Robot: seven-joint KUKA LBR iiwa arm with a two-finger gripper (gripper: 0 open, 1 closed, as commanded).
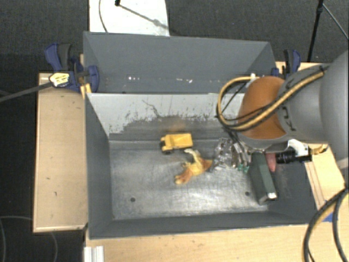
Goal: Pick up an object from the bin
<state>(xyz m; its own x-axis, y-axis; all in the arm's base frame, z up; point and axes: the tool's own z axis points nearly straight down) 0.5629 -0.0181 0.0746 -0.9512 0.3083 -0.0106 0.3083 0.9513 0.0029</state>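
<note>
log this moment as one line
gripper: low in bin, right of centre | nearest: tan curved toy, beside it toward view left | others: yellow block near back wall, dark bar at right | grasp: unclear

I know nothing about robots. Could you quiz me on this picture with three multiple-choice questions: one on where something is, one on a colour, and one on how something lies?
1. Where in the bin is the gripper?
A. Over the left front corner
B. Low down, just right of the tan curved thing
C. Against the left wall

2. What colour is the small blocky toy near the back wall?
A. Blue
B. White
C. Yellow

3. How is the dark oblong block placed?
A. Lying flat on the floor by the right wall
B. Stacked on the blocky toy
C. Hanging in the air

Answers: 1 B, as it sits beside the tan thing's right end. 2 C, as the toy is plainly yellow. 3 A, as the block rests lengthwise on the floor.
</note>
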